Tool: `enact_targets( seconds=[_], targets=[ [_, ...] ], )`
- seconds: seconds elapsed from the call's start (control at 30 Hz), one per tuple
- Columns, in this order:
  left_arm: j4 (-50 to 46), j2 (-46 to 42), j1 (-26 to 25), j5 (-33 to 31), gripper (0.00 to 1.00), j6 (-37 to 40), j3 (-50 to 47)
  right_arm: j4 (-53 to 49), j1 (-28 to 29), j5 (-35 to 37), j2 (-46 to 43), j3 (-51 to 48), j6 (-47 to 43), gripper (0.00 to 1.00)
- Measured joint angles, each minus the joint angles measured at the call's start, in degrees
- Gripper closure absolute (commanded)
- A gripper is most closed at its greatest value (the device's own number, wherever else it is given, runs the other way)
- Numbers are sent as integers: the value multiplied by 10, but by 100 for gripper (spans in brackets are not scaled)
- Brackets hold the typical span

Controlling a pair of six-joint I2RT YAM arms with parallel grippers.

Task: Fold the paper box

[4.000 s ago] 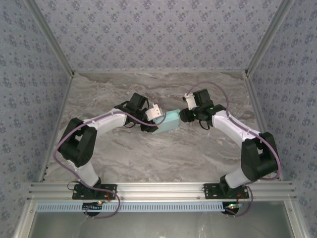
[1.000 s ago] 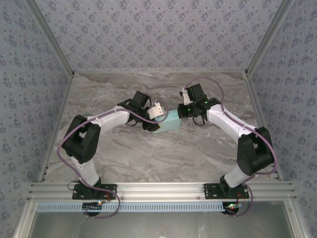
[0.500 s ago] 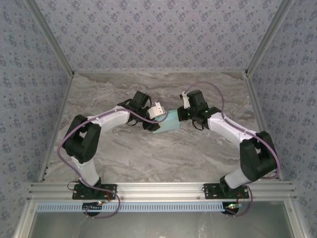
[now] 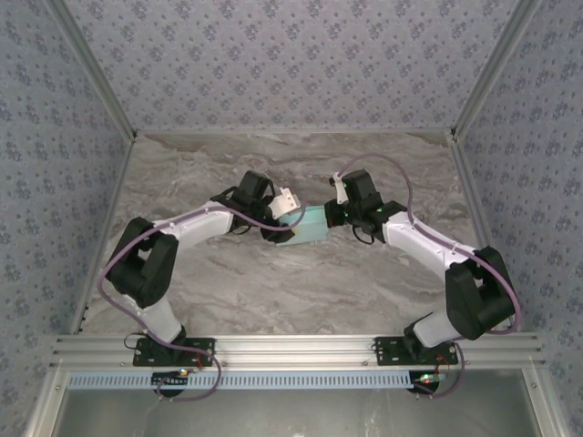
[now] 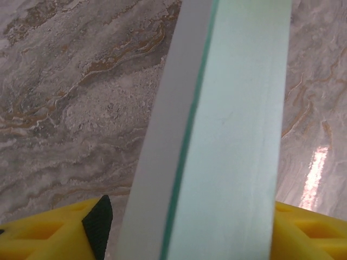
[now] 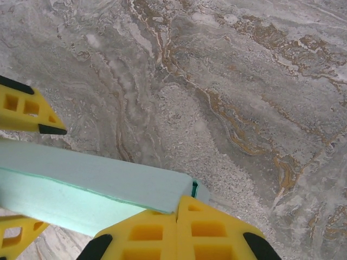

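Observation:
The paper box (image 4: 311, 225), a pale light-blue small rectangular box, rests on the marble table between both arms. My left gripper (image 4: 286, 225) stands open around its left end. In the left wrist view the paper box (image 5: 227, 135) runs up between the yellow fingers (image 5: 49, 230), and the black pad on the left stands apart from the card. My right gripper (image 4: 332, 214) is shut, with nothing between its fingers. Its joined tips (image 6: 178, 200) press against the end flap of the paper box (image 6: 92, 187). The left arm's fingers (image 6: 27, 111) show beyond the box there.
Grey-brown marble table top (image 4: 273, 282) extends around the box on all sides. Patterned walls (image 4: 291, 64) close off the back and both sides. An aluminium rail (image 4: 291, 346) with the arm bases runs along the near edge.
My left gripper's jaws have widened around the box. The right gripper has shifted left and now sits against the box's right end. The box has barely moved.

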Motion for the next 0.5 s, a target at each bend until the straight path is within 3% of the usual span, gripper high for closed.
enact_targets(
  seconds=[0.07, 0.33, 0.5],
  targets=[
    [25, -31, 9, 5, 1, -37, -30, 0, 4, 4, -3, -4, 5, 100],
    [73, -166, 36, -11, 1, -146, -85, -1, 21, 27, -17, -18, 28, 100],
    [156, -268, 34, -73, 16, -240, -205, -5, 35, 57, -19, -18, 42, 100]
  ],
)
